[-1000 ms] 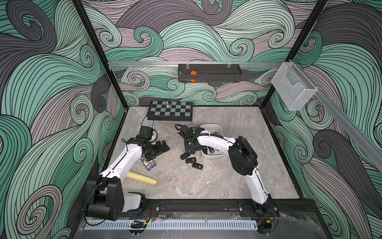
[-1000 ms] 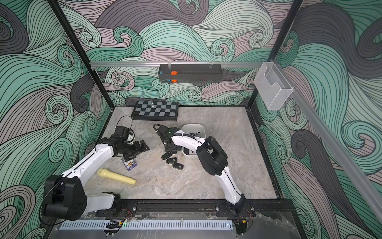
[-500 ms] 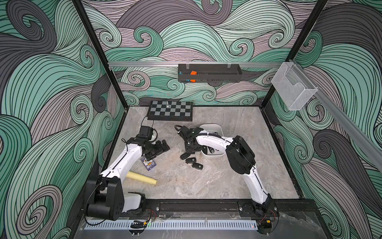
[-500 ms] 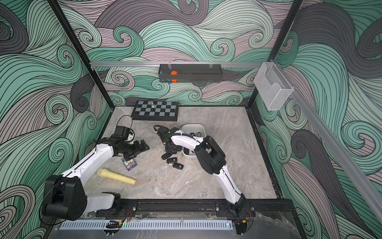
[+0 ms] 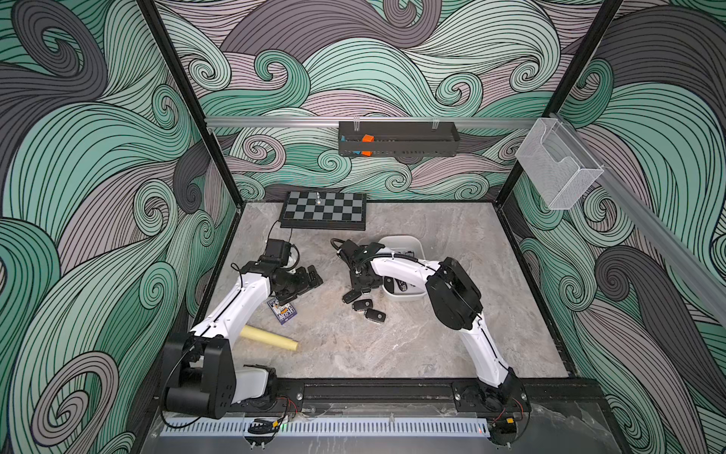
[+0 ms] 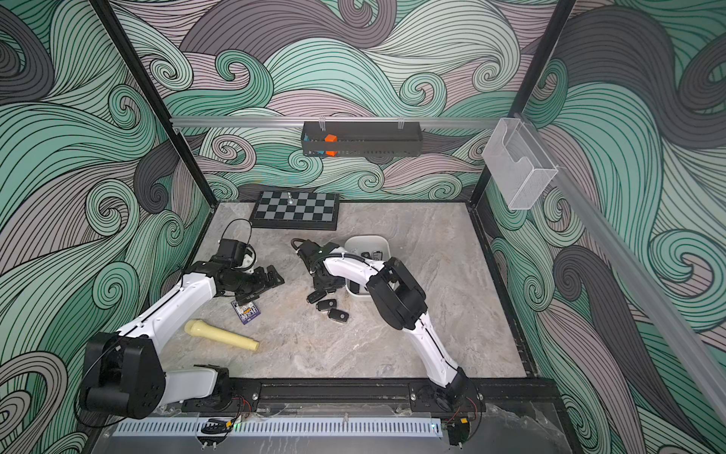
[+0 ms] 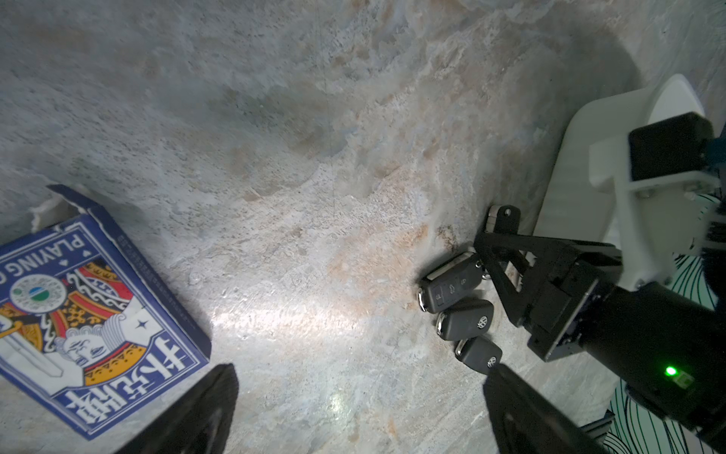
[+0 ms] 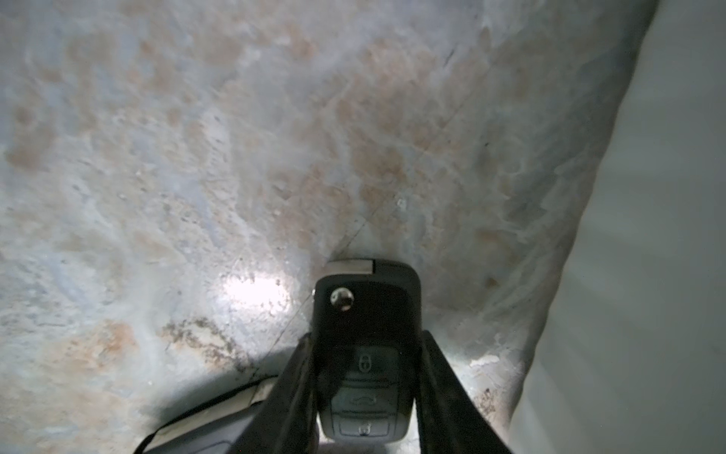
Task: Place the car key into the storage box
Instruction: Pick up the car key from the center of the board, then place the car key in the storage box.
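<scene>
A black car key (image 8: 367,306) lies on the stone floor beside the white storage box (image 5: 400,240) (image 6: 367,239). My right gripper (image 8: 367,342) (image 5: 363,285) points down over it, its two fingers pressed against the key's sides. The left wrist view shows this key (image 7: 505,220) under the right gripper (image 7: 506,251), next to the box wall (image 7: 565,177). Three more black keys (image 5: 362,304) (image 7: 465,318) lie in a row just in front. Several keys sit inside the box. My left gripper (image 5: 310,277) (image 7: 359,377) hovers open and empty to the left.
A blue playing-card box (image 5: 283,312) (image 7: 78,314) lies under the left arm, a pale yellow cylinder (image 5: 269,338) nearer the front. A chessboard (image 5: 324,210) sits at the back. A black tray (image 5: 398,143) and a clear mesh basket (image 5: 558,169) hang on the walls.
The right gripper's jaws have narrowed onto the car key, and its elbow has shifted slightly. The left arm has stayed still.
</scene>
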### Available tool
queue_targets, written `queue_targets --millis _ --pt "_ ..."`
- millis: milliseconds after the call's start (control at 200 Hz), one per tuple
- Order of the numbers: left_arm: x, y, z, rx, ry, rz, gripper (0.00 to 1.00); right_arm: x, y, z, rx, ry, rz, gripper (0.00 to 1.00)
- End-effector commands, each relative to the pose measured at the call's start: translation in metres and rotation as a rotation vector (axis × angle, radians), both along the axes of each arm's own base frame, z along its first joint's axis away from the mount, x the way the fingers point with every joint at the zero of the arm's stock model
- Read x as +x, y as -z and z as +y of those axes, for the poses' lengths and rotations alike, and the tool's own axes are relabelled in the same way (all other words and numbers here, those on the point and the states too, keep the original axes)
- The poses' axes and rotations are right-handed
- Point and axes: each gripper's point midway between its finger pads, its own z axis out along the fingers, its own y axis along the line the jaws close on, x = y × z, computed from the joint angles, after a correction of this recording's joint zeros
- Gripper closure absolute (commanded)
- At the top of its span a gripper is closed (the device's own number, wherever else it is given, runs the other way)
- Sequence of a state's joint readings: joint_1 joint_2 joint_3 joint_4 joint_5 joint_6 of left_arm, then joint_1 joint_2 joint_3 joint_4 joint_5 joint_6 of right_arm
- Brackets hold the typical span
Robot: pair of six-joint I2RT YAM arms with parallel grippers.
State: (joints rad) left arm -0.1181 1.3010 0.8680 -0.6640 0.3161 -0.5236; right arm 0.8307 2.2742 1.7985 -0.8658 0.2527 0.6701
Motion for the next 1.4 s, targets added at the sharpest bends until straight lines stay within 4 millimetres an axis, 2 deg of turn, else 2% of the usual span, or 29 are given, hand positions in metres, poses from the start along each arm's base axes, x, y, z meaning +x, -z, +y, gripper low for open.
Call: queue_targets --millis 0,180,355,550,705,796,816,886,1016,1201,1391 --pt "0.001 0.001 0.001 0.002 0.005 -0.003 0.01 0.004 -0.013 0.003 -0.001 -0.029 -0.019 0.72" --pt "0.001 0.002 0.003 0.01 0.006 -0.004 0.01 0.018 -0.057 0.011 0.041 -0.08 -0.111 0.73" --pt "-0.001 0.005 -0.001 -0.01 0.022 0.008 0.01 0.025 -0.099 0.008 0.053 -0.135 -0.205 0.73" --pt "0.002 0.008 -0.006 -0.031 0.034 0.014 0.01 0.026 -0.132 -0.009 0.018 -0.199 -0.295 0.73" --pt "0.009 0.007 -0.01 -0.05 0.042 0.009 0.01 0.025 -0.144 -0.031 -0.021 -0.222 -0.32 0.73" --pt "0.017 0.009 -0.019 -0.098 0.068 0.014 0.01 0.027 -0.145 -0.048 -0.046 -0.21 -0.326 0.73" --pt "0.017 0.017 -0.021 -0.105 0.072 0.044 0.01 0.028 -0.145 -0.052 -0.047 -0.206 -0.325 0.73" --pt "0.024 0.022 -0.027 -0.131 0.077 0.068 0.01 0.031 -0.144 -0.065 -0.05 -0.189 -0.318 0.72" --pt "0.039 0.025 -0.035 -0.157 0.092 0.071 0.01 0.038 -0.137 -0.091 -0.061 -0.161 -0.293 0.72" --pt "0.059 0.028 -0.042 -0.175 0.08 0.088 0.01 0.051 -0.116 -0.119 -0.055 -0.13 -0.244 0.71" --pt "0.072 0.02 -0.047 -0.169 0.066 0.073 0.01 0.067 -0.092 -0.14 0.0 -0.05 -0.176 0.71"
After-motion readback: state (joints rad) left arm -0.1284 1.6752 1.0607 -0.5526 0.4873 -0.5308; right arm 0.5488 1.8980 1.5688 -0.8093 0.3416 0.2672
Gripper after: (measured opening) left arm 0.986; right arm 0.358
